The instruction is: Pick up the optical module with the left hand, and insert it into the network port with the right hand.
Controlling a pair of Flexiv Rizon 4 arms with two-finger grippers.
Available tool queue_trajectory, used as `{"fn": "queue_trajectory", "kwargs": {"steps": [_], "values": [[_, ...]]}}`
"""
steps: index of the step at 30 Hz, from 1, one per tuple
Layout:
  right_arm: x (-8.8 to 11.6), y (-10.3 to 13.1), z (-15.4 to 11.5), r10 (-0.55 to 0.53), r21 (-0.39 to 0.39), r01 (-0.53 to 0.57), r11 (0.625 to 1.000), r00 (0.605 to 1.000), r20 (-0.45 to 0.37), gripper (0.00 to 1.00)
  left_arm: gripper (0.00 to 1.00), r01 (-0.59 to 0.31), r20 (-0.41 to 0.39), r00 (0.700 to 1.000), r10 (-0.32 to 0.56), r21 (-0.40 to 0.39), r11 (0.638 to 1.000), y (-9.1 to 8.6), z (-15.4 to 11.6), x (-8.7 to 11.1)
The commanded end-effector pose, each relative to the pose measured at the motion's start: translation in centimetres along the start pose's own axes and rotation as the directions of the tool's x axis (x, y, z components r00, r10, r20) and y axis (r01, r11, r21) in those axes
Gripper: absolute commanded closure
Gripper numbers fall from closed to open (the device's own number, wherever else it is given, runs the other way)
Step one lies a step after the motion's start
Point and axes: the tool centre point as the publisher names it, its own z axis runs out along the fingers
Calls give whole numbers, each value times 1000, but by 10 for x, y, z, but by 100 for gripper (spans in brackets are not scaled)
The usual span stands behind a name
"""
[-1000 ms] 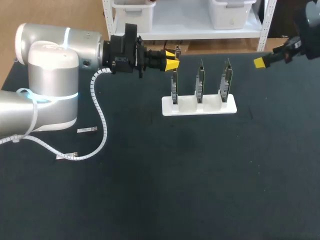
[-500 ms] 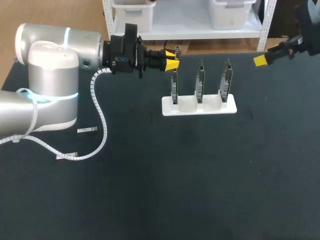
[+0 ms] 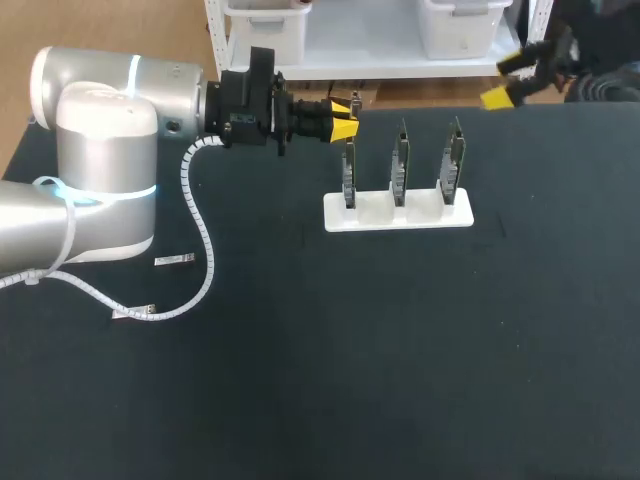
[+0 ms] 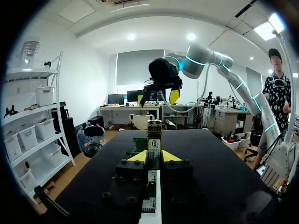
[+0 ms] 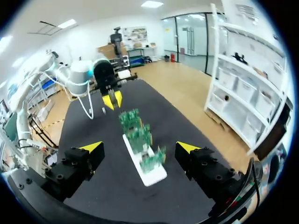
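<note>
Black table | left tool level, clamping optical module | right tool high, wide apart

The left arm lies level, its left gripper clamped on the optical module by the white rack's left end, while the right gripper gapes wide beyond its right end.

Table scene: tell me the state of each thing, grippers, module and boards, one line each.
left gripper: shut on the optical module, by the end board's top.
optical module: gripped between the left fingers.
right gripper: open wide, empty, apart from the stand.
circuit boards: three, upright in the white stand.
</note>
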Motion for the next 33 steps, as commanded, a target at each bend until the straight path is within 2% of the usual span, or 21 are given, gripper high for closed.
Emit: {"fn": "queue_trajectory", "kwargs": {"steps": [1,8,18,24,33], "values": [[-11,2,25,-40,-226,40,973,999,4,0,100,0,0,1000,0,-1,1000,1,0,0],[-14,19,45,-70,-290,72,954,997,18,0,100,0,0,1000,0,-1,1000,1,0,0],[-27,23,65,-139,-342,143,929,990,36,0,100,0,0,1000,0,-1,1000,1,0,0],[-34,20,82,-130,-302,132,944,991,27,0,100,0,0,1000,0,-1,1000,1,0,0],[-43,29,103,-135,-266,141,953,990,42,0,100,0,0,1000,0,-1,1000,1,0,0]]}}
